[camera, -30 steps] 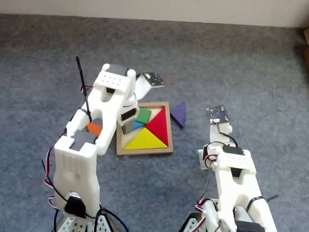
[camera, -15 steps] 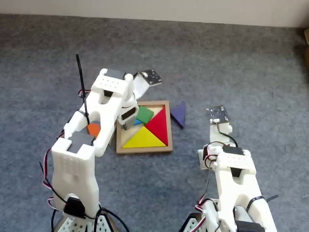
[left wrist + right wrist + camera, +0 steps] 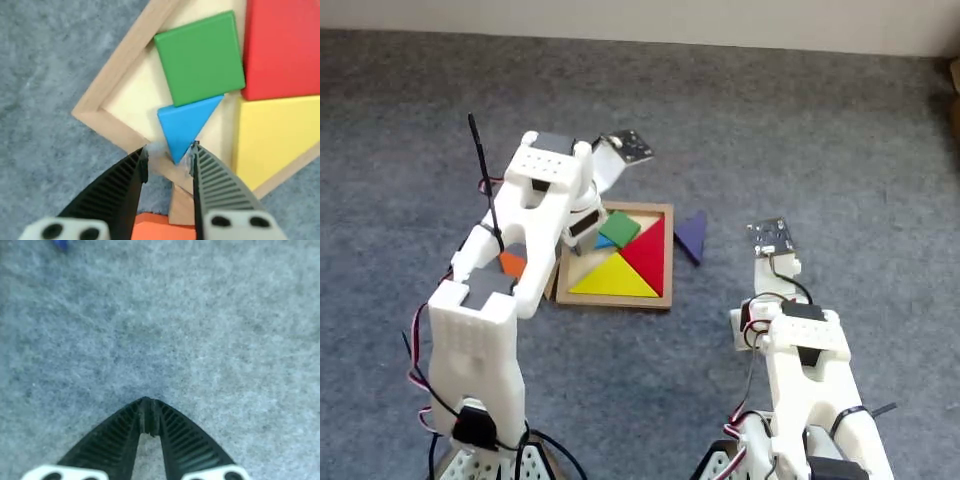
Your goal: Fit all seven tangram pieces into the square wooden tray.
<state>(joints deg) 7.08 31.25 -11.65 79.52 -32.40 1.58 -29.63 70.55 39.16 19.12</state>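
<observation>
The left gripper [image 3: 167, 152] has its fingers released, straddling the blue triangle [image 3: 186, 122] at its tip. The piece's body lies straight ahead, inside the tray [image 3: 112, 75]. The right gripper [image 3: 148, 405], clenched empty, is farther off.

The table [image 3: 200, 315] wears a grey cloth, napped and rough like thin carpet, matt all over. The tray [image 3: 111, 75] is pale bare wood, matt, with faint grain along its rim. The green square [image 3: 200, 57], blue triangle [image 3: 185, 122], red triangle [image 3: 285, 45], yellow triangle [image 3: 280, 135] and orange piece [image 3: 162, 227] have smooth, evenly coloured faces with a soft satin finish. The purple triangle [image 3: 692, 236], at the tray's 3 o'clock, looks flat and matt. The left fingers [image 3: 120, 185] and right fingers [image 3: 180, 440] are black plastic, ribbed on their inner faces. The arm shells [image 3: 480, 340] are white matt plastic.
</observation>
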